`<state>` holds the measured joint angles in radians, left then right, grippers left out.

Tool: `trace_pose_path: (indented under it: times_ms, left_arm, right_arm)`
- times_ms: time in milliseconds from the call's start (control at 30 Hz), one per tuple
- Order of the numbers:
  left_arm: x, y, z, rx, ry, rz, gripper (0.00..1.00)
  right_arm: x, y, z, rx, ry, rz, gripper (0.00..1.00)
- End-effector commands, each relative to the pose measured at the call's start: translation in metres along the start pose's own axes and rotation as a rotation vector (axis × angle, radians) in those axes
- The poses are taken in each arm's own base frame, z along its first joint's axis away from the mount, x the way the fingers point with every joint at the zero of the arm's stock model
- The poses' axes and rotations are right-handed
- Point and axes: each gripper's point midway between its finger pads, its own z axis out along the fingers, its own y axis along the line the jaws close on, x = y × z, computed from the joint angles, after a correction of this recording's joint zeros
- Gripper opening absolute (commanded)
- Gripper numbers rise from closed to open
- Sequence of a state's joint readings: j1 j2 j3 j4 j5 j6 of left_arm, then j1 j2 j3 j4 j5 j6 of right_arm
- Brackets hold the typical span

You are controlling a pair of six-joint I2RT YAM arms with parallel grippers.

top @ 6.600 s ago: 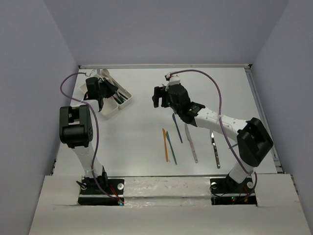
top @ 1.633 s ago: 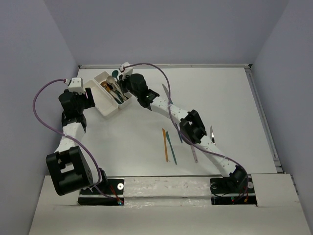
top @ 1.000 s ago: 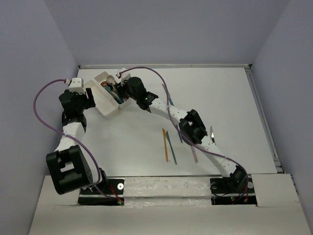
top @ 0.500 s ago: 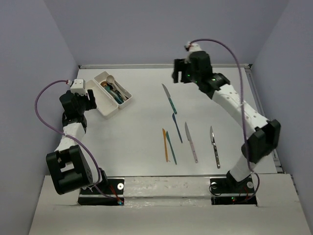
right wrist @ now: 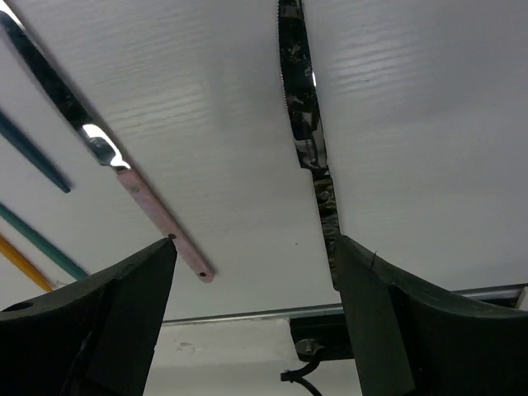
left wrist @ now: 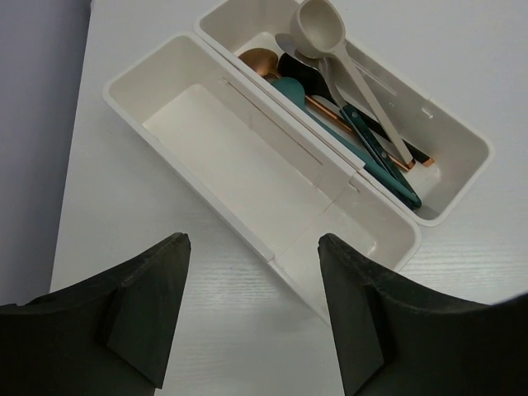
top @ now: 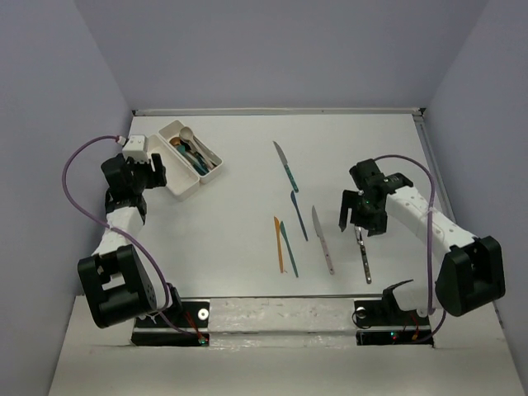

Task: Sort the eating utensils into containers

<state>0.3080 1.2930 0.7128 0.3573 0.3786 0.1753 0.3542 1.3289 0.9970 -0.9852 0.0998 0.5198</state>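
White tabletop [top: 239, 198] between lavender walls [top: 74, 91] carried, in the top external view, the containers [top: 177, 186] at far left just beside the left end effector [top: 155, 171], six knives [top: 298, 214] lying loose, and the right end effector [top: 355, 219] above the black-handled knife [top: 362, 257]. At the left wrist, the left end effector [left wrist: 252, 322] stood wide and held nothing, while spoons [left wrist: 330, 74] lay in the farther compartment. At the right wrist, the right end effector [right wrist: 256, 313] stood wide, the black-handled knife [right wrist: 305, 124] lying ungripped between its fingers [right wrist: 124, 305].

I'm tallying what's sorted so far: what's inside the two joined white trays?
One tray holds a pile: cream spoon, copper spoon, teal utensil, black utensil; those underneath are partly covered, so no exact count. The other tray is bare.
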Motion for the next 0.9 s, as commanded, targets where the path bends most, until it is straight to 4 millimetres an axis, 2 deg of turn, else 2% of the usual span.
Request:
trace_pose_path:
  times_ms: [0, 167, 400, 467, 567, 633, 667, 700, 733, 800, 867]
  left_arm:
    - [-0.028, -0.003, -0.010, 0.016, -0.071, 0.050, 0.75]
    - [-0.027, -0.005, -0.015, 0.017, -0.071, 0.068, 0.76]
    - [-0.034, -0.007, -0.019, 0.022, -0.095, 0.073, 0.77]
    - [-0.036, -0.007, -0.020, 0.021, -0.102, 0.074, 0.77]
    - [-0.038, -0.007, -0.021, 0.017, -0.109, 0.076, 0.77]
    - [-0.039, -0.006, -0.022, 0.015, -0.112, 0.077, 0.77]
    - [-0.039, -0.006, -0.022, 0.012, -0.113, 0.079, 0.77]
    - [-0.040, -0.006, -0.023, 0.008, -0.115, 0.080, 0.77]
    - [-0.041, -0.006, -0.023, 0.008, -0.117, 0.082, 0.78]
    - [-0.042, -0.004, -0.024, -0.001, -0.122, 0.085, 0.78]
    - [-0.043, -0.003, -0.025, -0.010, -0.123, 0.092, 0.79]
  right_arm:
    - [0.029, -0.011, 0.028, 0.067, 0.169, 0.011, 0.82]
    - [0.056, -0.025, 0.056, 0.124, 0.306, 0.012, 0.82]
    - [0.051, -0.045, 0.068, 0.183, 0.351, 0.045, 0.81]
    - [0.052, -0.042, 0.074, 0.152, 0.368, 0.046, 0.78]
    - [0.051, -0.027, 0.089, 0.063, 0.374, 0.024, 0.74]
    - [0.054, -0.022, 0.094, 0.024, 0.391, 0.008, 0.67]
    - [0.053, -0.021, 0.099, 0.021, 0.390, 0.007, 0.57]
    - [0.053, -0.021, 0.102, 0.022, 0.388, 0.002, 0.51]
    - [0.052, -0.023, 0.104, 0.034, 0.383, 0.001, 0.40]
    - [0.045, -0.024, 0.107, 0.050, 0.360, 0.000, 0.30]
    - [0.034, -0.025, 0.107, 0.066, 0.323, 0.002, 0.26]
